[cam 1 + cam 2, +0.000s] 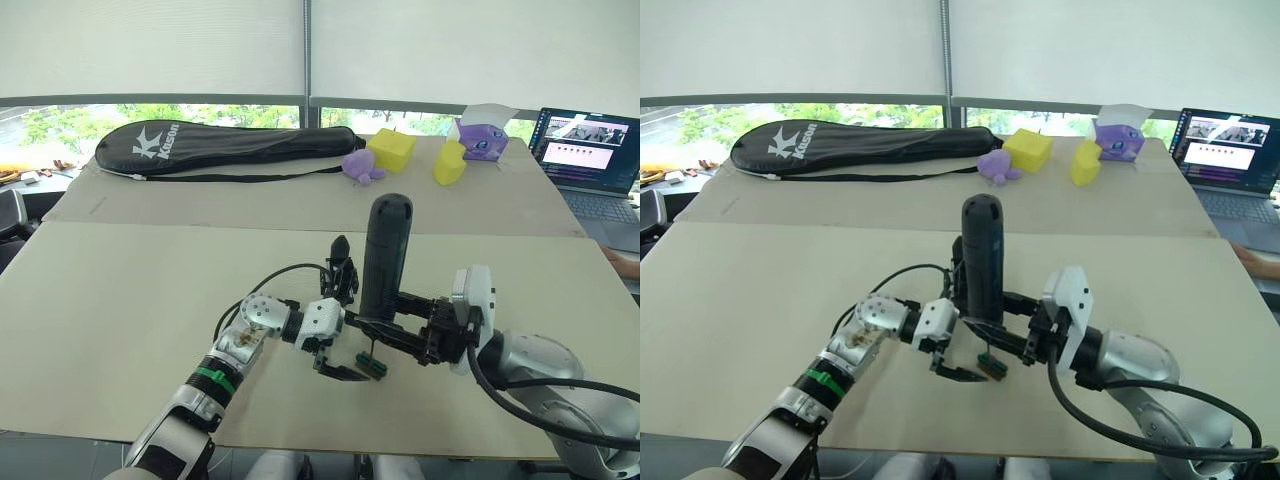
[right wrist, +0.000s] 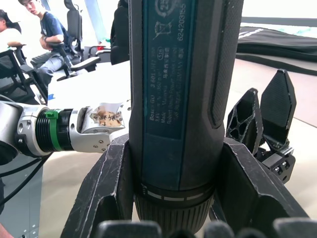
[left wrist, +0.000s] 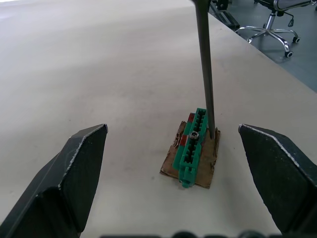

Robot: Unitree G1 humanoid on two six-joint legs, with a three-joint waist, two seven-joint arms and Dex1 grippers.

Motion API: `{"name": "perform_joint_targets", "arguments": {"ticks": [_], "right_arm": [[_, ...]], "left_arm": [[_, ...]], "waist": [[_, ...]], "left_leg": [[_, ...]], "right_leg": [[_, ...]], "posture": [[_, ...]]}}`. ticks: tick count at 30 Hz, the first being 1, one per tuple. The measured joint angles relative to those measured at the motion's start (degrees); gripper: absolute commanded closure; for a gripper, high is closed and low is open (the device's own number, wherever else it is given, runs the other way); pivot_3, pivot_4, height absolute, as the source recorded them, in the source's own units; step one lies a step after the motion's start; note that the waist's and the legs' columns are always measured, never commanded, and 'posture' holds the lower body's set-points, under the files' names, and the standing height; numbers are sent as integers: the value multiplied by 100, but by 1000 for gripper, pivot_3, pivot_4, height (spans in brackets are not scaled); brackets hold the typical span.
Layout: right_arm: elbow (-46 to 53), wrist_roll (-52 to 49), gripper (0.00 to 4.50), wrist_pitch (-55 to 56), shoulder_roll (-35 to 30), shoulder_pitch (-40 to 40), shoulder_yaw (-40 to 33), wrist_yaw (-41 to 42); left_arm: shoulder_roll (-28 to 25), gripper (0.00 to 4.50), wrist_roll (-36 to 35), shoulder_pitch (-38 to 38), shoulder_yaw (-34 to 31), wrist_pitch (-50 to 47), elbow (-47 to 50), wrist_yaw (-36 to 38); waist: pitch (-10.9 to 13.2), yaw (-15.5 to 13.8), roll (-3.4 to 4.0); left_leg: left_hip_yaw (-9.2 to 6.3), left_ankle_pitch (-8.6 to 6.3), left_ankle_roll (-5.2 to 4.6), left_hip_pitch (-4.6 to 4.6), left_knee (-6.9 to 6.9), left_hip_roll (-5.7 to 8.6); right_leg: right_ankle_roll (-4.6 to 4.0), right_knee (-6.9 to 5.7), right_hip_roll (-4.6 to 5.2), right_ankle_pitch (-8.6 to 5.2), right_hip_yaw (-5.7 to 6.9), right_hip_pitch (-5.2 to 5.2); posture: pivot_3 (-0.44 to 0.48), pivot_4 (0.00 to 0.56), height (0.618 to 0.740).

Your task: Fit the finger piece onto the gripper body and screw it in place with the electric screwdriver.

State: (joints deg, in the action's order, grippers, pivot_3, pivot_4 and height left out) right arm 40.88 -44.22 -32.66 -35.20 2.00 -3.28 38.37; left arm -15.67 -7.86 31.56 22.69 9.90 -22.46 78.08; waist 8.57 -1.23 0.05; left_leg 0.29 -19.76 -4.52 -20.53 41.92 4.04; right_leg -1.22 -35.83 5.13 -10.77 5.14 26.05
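Black fingers of our right gripper (image 1: pixel 395 320) clamp the upright electric screwdriver (image 1: pixel 385 255); our left gripper (image 3: pixel 173 148) straddles the green terminal block (image 3: pixel 193 148), spread wide.

"Kason" on racket bag (image 1: pixel 230 148)

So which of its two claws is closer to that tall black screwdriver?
Right. The right gripper is clamped around the electric screwdriver, holding it upright. The left gripper hangs open just beside it, its fingers either side of a small green block.

1 electric screwdriver (image 1: pixel 386 255), 1 green block (image 3: pixel 194 148), 2 hands.
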Motion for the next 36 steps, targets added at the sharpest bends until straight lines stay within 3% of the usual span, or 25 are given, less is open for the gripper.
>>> {"name": "perform_joint_targets", "arguments": {"ticks": [36], "right_arm": [[59, 495, 2588, 353, 91, -80, 22, 273]], "left_arm": [[29, 0, 0, 34, 0, 13, -85, 16]], "waist": [[0, 0, 0]], "left_leg": [[1, 0, -2, 0, 0, 0]], "right_leg": [[0, 0, 0, 0, -1, 0]], "posture": [[0, 150, 737]]}}
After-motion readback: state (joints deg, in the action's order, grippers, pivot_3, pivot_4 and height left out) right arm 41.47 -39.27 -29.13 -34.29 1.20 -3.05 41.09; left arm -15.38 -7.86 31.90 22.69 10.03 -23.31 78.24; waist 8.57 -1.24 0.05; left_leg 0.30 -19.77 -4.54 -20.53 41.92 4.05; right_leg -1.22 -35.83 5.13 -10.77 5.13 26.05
